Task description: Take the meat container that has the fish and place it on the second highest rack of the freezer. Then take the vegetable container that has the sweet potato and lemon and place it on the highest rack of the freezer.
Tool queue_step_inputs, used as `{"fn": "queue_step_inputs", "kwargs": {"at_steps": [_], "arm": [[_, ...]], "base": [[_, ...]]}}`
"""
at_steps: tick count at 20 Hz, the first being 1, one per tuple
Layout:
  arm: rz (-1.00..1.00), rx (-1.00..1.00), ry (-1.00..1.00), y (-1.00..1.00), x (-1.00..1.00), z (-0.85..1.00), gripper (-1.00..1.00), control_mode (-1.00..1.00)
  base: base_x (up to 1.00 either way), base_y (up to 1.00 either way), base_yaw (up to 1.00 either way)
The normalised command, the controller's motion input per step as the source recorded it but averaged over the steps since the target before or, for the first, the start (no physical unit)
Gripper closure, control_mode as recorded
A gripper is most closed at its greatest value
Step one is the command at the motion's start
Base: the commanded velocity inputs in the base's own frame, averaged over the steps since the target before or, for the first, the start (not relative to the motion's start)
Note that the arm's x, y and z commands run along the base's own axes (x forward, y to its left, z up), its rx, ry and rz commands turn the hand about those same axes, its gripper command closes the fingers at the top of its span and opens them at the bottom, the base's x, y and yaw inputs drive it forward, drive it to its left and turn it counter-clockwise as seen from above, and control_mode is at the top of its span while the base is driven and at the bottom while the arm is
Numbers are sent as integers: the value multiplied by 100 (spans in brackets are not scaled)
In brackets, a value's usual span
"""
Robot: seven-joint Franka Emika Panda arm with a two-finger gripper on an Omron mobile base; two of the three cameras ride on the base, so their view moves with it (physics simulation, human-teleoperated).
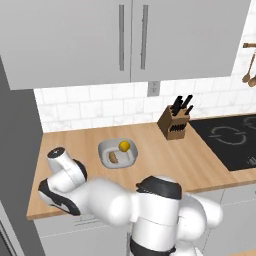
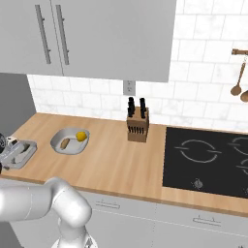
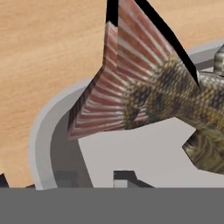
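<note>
Tool (image 3: pixel 78 181) sits low over the near rim of the meat container (image 3: pixel 41 131); one dark finger tip (image 3: pixel 124 177) shows inside the tray, just past the rim, another at the lower left corner outside it. Whether the jaws are clamped on the rim or loose around it, I cannot tell (the tips are mostly cut off at the bottom of the hand view).

The fish (image 3: pixel 175 98) lies on the pale floor of that tray, its ribbed reddish tail fin fanned toward the rim, its mottled brown body running off to the right. Wooden tabletop (image 3: pixel 48 48) lies beyond the rim.

In the right base view the same grey tray (image 2: pixel 22 154) lies at the far left end of the tabletop (image 2: pixel 116 155), with the hand at the picture's left edge on it.

Next along, well apart from it, stands the vegetable container (image 1: pixel 118 152), a rounded grey dish holding the lemon (image 1: pixel 124 146) and, just beside it, the sweet potato (image 1: pixel 114 158) (same dish in the right base view, lemon toward the back).

Further right: knife block (image 1: pixel 174 122) upright near the tiled wall, then the black cooktop (image 2: pixel 208 157) set into the tabletop. Grey wall cabinets (image 1: pixel 125 37) hang above. Wooden spoons (image 2: pixel 238 72) hang on the wall at far right.
</note>
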Motion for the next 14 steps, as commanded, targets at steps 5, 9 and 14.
{"fn": "queue_step_inputs", "kwargs": {"at_steps": [5, 9, 14], "arm": [[0, 0, -2, -1, 0, 7, 100, -100], [0, 0, -9, 0, -14, 61, 100, -100], [0, 0, -11, -5, -37, 69, 100, -100]], "base": [[0, 0, 0], [0, 0, 0], [0, 0, 0]]}}
